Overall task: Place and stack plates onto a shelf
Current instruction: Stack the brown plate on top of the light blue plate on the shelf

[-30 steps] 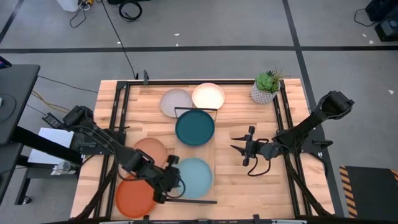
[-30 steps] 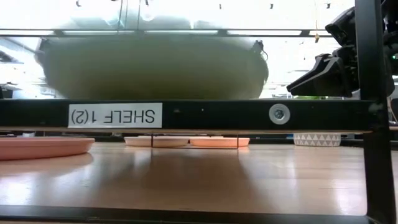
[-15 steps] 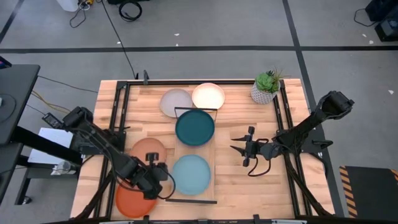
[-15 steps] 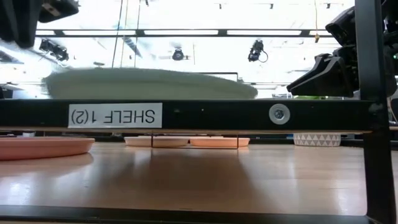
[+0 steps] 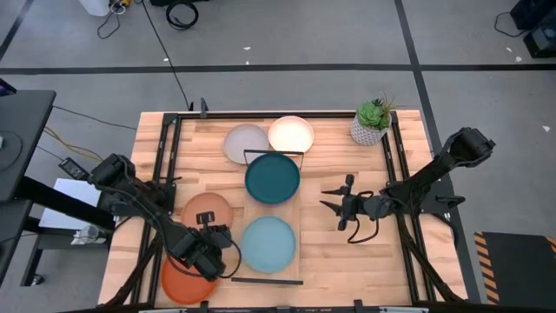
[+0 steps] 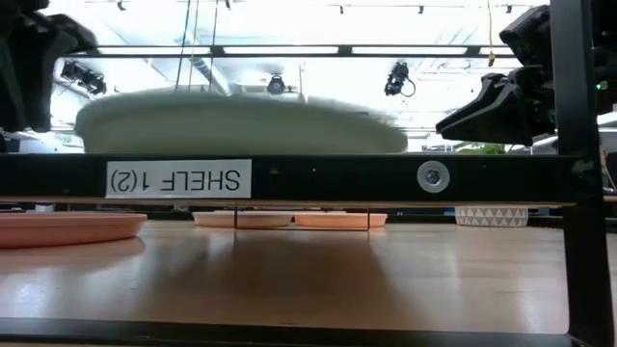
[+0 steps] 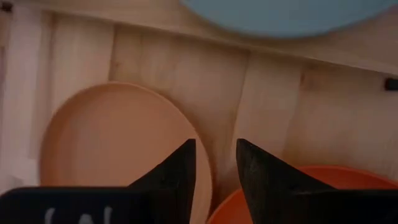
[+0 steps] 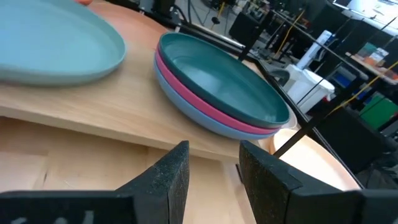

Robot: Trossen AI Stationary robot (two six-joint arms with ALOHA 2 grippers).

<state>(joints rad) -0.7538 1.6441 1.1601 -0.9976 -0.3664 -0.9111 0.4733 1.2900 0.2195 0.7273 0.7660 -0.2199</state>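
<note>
The shelf [image 5: 299, 217] is a light-wood board with black wire frames at its ends. On it lie a light blue plate [image 5: 268, 243] and a stack with the dark teal plate [image 5: 272, 177] on top, magenta [image 8: 186, 84] and blue [image 8: 186, 96] beneath. The peach plate [image 5: 205, 209] and orange plate [image 5: 181, 278] rest on the table left of the shelf. Grey [image 5: 243, 142] and cream [image 5: 291, 133] plates lie at the far edge. My left gripper [image 5: 224, 252] is open between the peach and orange plates. My right gripper [image 5: 327, 198] hovers open, right of the shelf.
A potted green plant [image 5: 372, 122] stands at the far right corner. Black frame rails [image 5: 400, 174] run along both table sides. In the low view the shelf's black bar [image 6: 308, 178] crosses the picture with the light blue plate [image 6: 241, 120] above it. Bare wood lies between shelf and right gripper.
My left gripper has let go of the light blue plate and drawn back toward the table's left edge, ending over the gap between the peach and orange plates. The light blue plate has settled flat on the near half of the shelf.
</note>
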